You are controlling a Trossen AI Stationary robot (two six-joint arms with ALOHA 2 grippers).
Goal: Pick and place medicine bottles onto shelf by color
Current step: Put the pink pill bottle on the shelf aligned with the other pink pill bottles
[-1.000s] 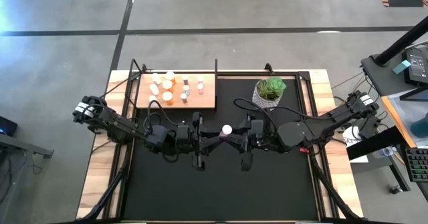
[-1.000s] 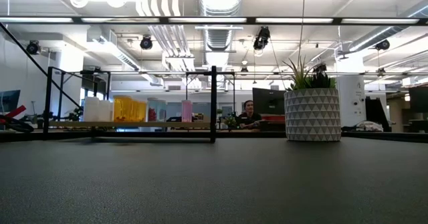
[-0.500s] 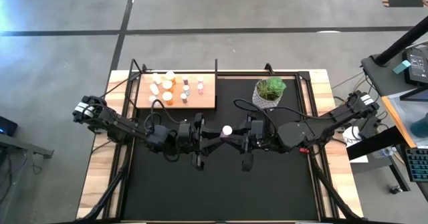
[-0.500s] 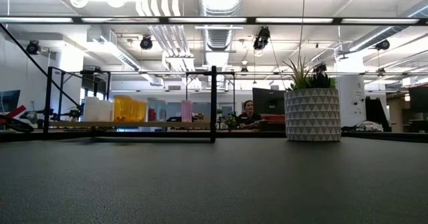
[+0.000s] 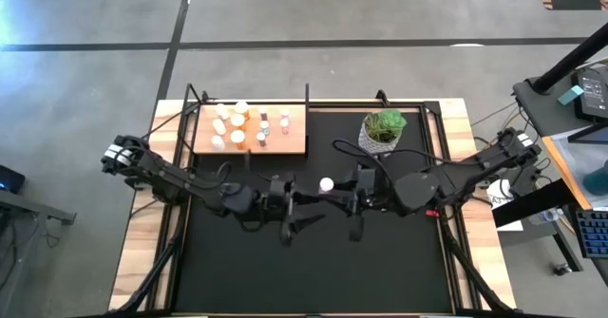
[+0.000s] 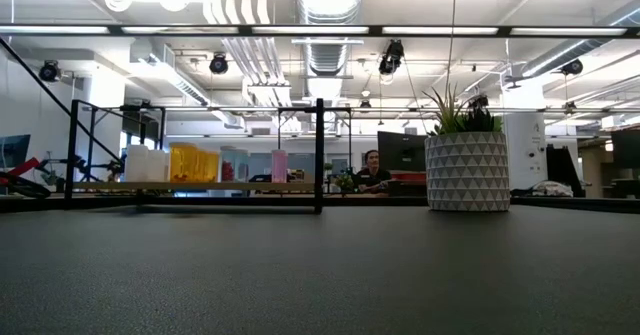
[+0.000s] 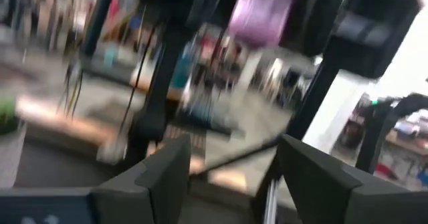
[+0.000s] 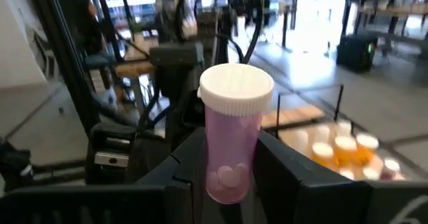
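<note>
Above mid-table, the right gripper is clamping a pink-purple, white-capped medicine bottle; the left gripper is standing with parted, empty fingers beside it. Other bottles are sitting on the shelf.

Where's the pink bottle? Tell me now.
The pink bottle is held upright in the right gripper, mid-table in the high view, between both arms, nearer than the shelf.

The shelf lies at the far left of the table; a group of bottles stands on it. The plant pot stands to its right, at the far edge. Both grippers meet over the table's middle: left gripper left, right gripper right, one bottle between the right gripper's fingers.
</note>
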